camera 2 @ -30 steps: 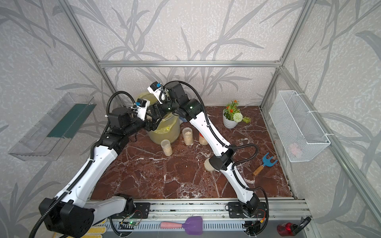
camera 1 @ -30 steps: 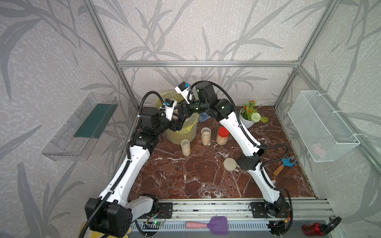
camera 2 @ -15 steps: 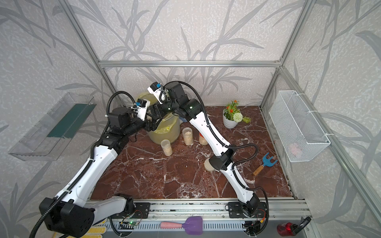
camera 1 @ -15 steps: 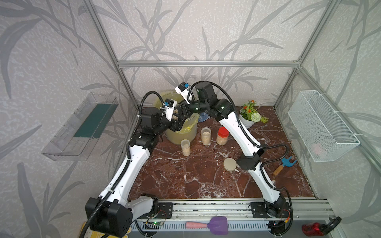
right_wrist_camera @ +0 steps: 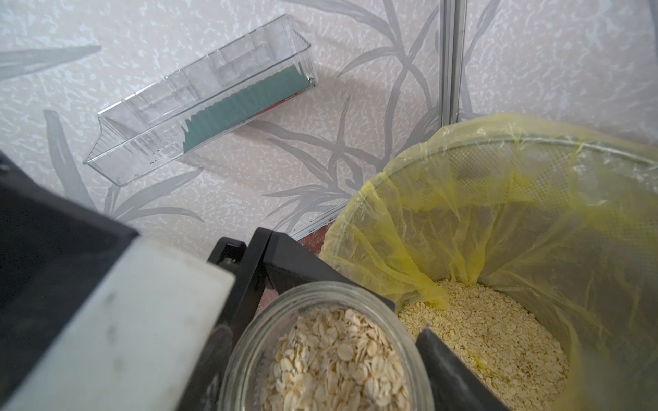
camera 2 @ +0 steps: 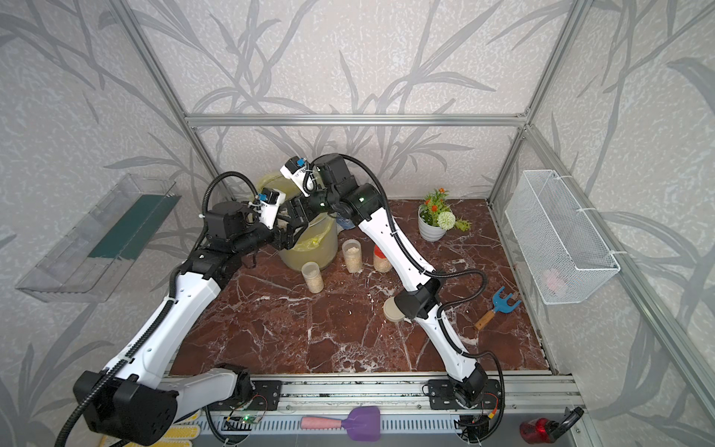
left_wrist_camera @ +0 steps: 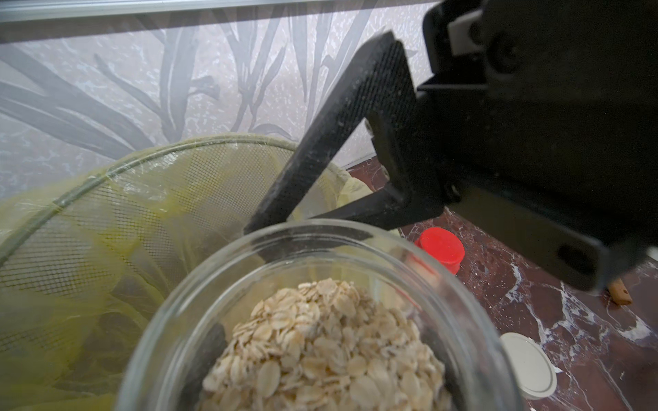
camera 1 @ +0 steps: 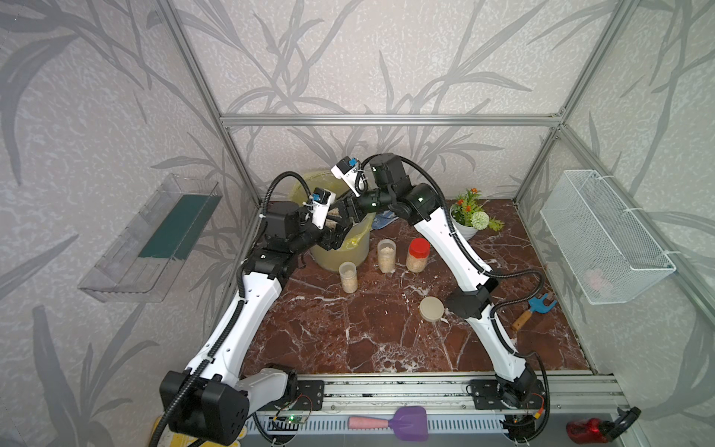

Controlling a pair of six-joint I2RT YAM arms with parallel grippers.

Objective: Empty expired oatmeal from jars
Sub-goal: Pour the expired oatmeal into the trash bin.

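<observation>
Bright, soft, even light; faint shadows. Wrist views blur beside the right pincer point(right_wrist_camera: 320, 338); jar point(left_wrist_camera: 185, 313) rim glints.

Up close, the wide clear jar point(left_wrist_camera: 167, 320) shows thick, glossy walls that look like glass, and the pale oat flakes point(left_wrist_camera: 320, 338) inside are dry and matt. Behind it, the round bin of fine metal mesh point(left_wrist_camera: 142, 213) wears a thin yellow plastic liner point(right_wrist_camera: 463, 220), crinkled and faintly shiny. The red-brown marble-patterned tabletop point(camera 1: 348, 340) gleams, polished smooth. On the left wall the clear plastic shelf point(camera 1: 116, 274) looks glassy. On the right, the white wire-mesh basket point(camera 1: 603, 232) looks coated and matt. The frame rails point(camera 1: 387, 120) look like brushed aluminium.
</observation>
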